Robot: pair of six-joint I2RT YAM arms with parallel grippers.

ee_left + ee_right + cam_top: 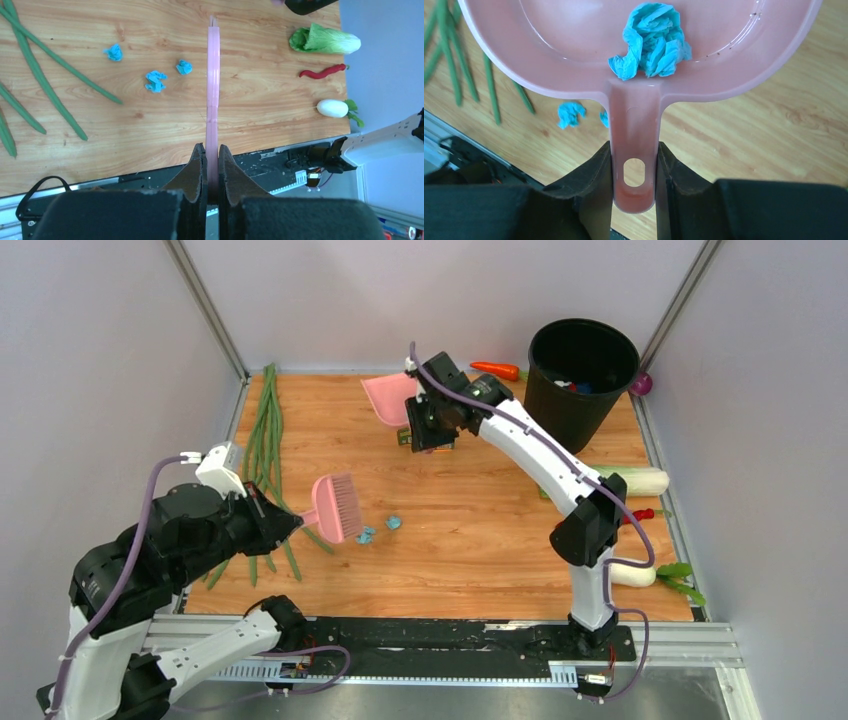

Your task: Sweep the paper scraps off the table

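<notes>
**Brush and dustpan both gripped, scraps split between pan and table**

The left gripper (212, 152) was pinched tight on the thin pink handle of a brush (213, 75), its fingers pressed flat against both sides. That arm sat folded at the table's near left corner, the wrist reaching rightward over the green beans (265, 430), with the bristle head held on edge.

The right gripper (634, 155) clamped the handle of the pink dustpan (549, 60), one finger on each side just past the hanging hole. This arm stretched from its base at the near edge up and leftward, holding the pan over the middle of the table's (480, 540) far half, short of the black bin (580, 390) at the far right corner.

One of the paper scraps (651, 42), a teal wad, lay inside the pan against its back wall by the handle. Three more lay loose on the wood just beside the brush head, toward the near left.
</notes>
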